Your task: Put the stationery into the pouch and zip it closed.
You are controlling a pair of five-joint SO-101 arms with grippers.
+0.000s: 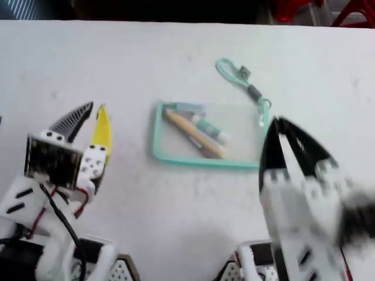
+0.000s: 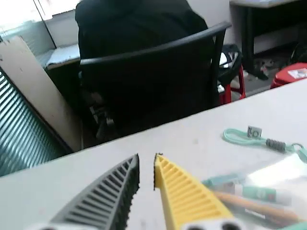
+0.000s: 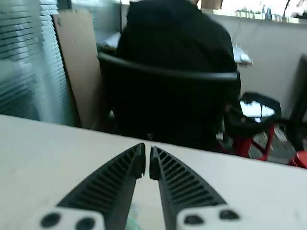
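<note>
A clear pouch with a teal rim [image 1: 176, 157] lies flat mid-table, and I also see it in the left wrist view [image 2: 283, 167]. Inside it lie a tan pencil [image 1: 196, 139] and a white-and-teal pen [image 1: 210, 129]. A teal lanyard [image 1: 234, 73] trails from the pouch's far right corner. I cannot tell whether the zip is closed. My left gripper [image 1: 95, 107], with one grey and one yellow finger, hovers left of the pouch, slightly open and empty [image 2: 147, 163]. My right gripper [image 1: 276, 121], with black fingers, is shut and empty at the pouch's right end [image 3: 147, 153].
The white table [image 1: 187, 228] has free room in front of and behind the pouch. Past its far edge stands a black office chair [image 2: 153, 72] with a seated person, beside a red stool [image 2: 292, 74]. Both arm bases stand at the near edge.
</note>
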